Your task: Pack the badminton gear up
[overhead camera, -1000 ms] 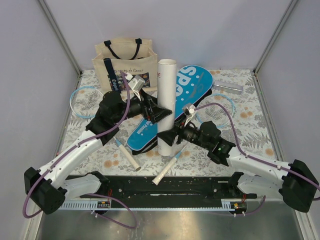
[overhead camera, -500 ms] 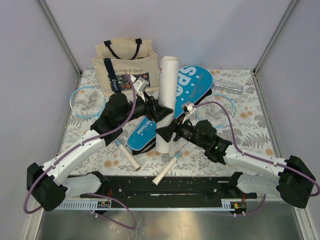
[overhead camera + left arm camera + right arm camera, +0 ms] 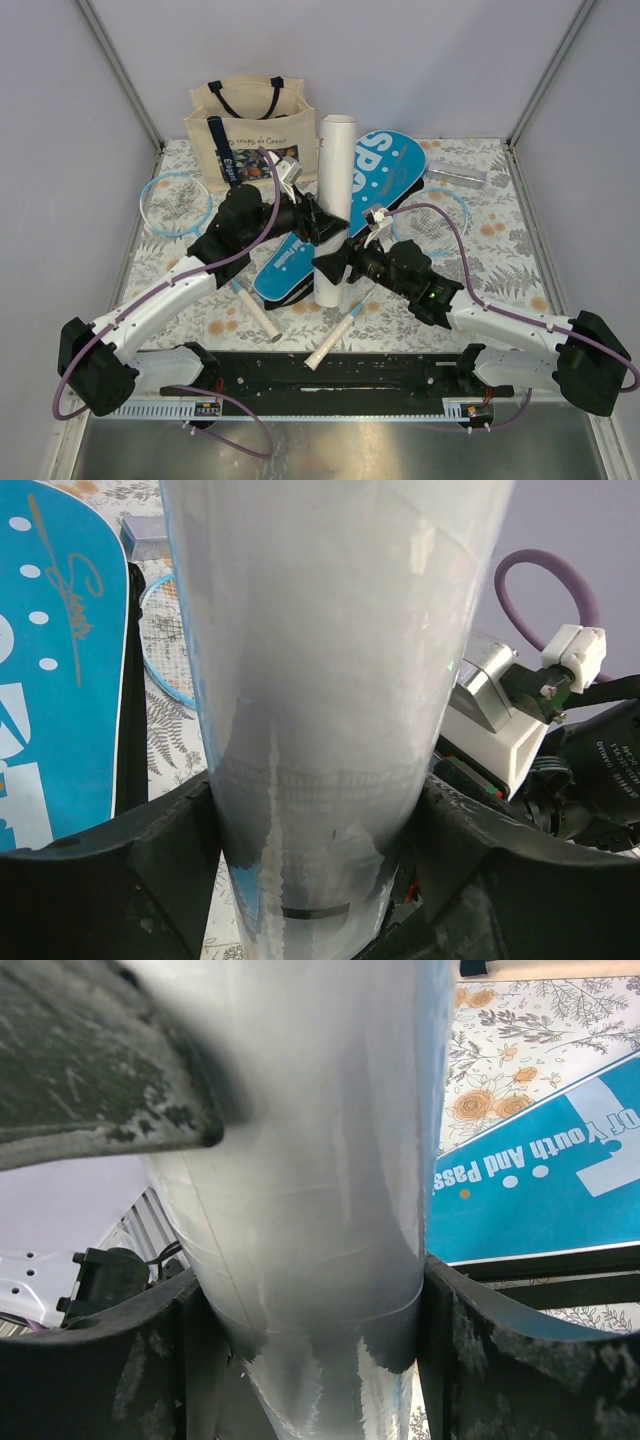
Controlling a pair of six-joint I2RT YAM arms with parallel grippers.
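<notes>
Both arms meet at the white tube (image 3: 336,180), which stands upright in the middle of the worktop (image 3: 500,270). The left gripper (image 3: 318,224) comes in from the tube's left side and pinches it about halfway up. In the left wrist view its dark fingers (image 3: 120,865) press against both sides of the tube. The right gripper (image 3: 333,266) is clamped on the same tube from the opposite side, lower down and just beneath the left one. In its own view, its fingers (image 3: 510,1350) hug the tube's wall on either side. I cannot tell whether the tube's foot rests on the worktop or hangs just above it.

The blue case (image 3: 392,168) lies flat directly behind both grippers, running diagonally under and past the tube. Well to the left of the left gripper lies the first racket (image 3: 168,200). The hoop of the second racket (image 3: 437,215) lies just beyond the right gripper's wrist, and its white handle points toward the arm bases. The beige tote (image 3: 250,118) stands upright beyond the left gripper, close to the tube's top.
</notes>
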